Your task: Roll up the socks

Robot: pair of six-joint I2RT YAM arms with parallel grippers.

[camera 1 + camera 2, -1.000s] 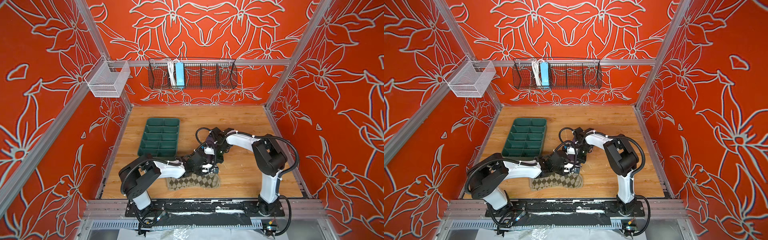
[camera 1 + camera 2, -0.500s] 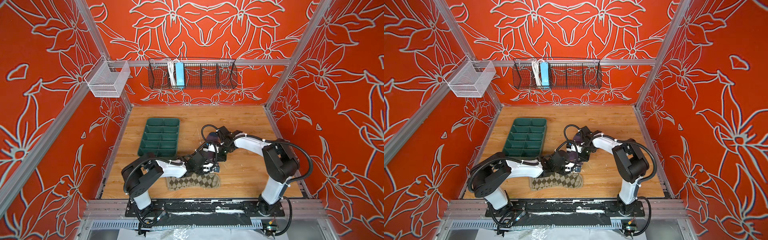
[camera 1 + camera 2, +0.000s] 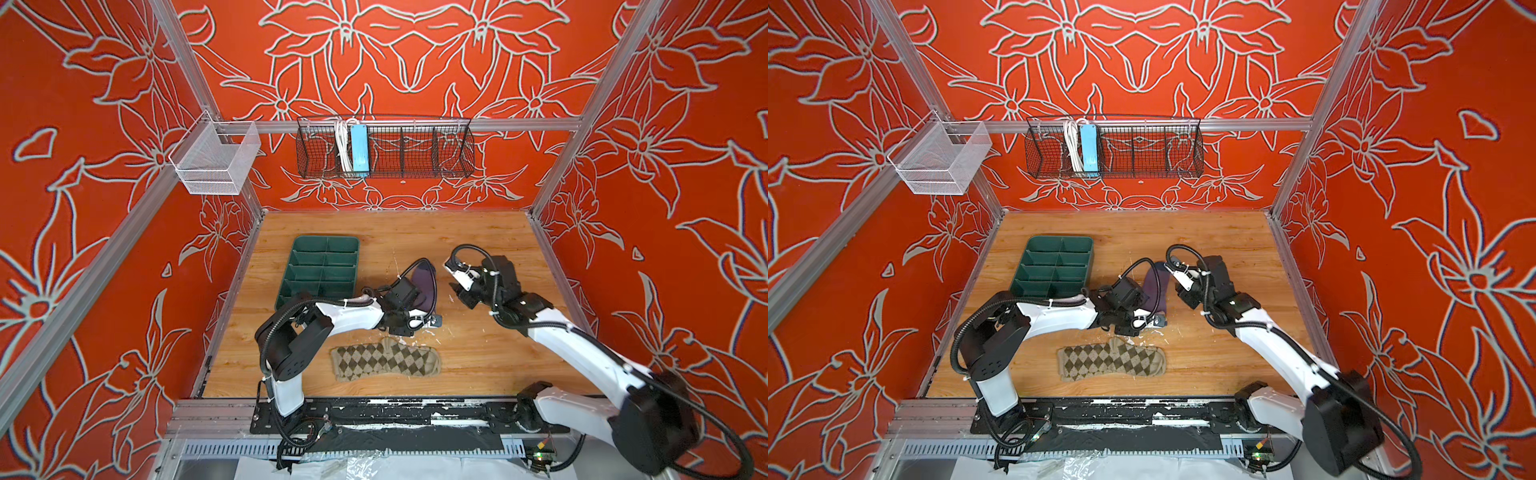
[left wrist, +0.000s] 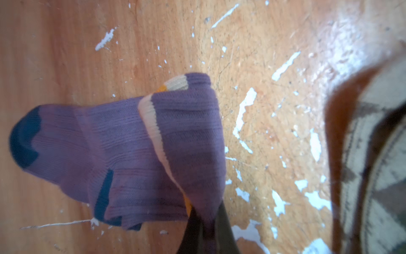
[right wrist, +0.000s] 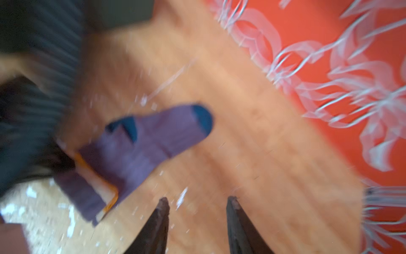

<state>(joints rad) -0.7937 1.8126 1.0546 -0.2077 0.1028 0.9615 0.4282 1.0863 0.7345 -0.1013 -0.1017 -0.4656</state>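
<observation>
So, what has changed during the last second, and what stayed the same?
The right gripper opened and drew back to the right, away from the purple sock. The left gripper closed on the folded sock near its cuff and now pinches it alone. The argyle sock and the green tray stayed where they were.

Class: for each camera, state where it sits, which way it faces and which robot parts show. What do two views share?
Both top views: high above the arm bases, looking down on the wooden table; left arm, right arm whole, beige argyle sock, green compartment tray.
Left wrist: on the left arm, looking along left fingers shut on the purple ribbed sock.
Right wrist: on the right arm, facing the table; right fingers open, empty.
Shared: both wrist views show that sock.
</observation>
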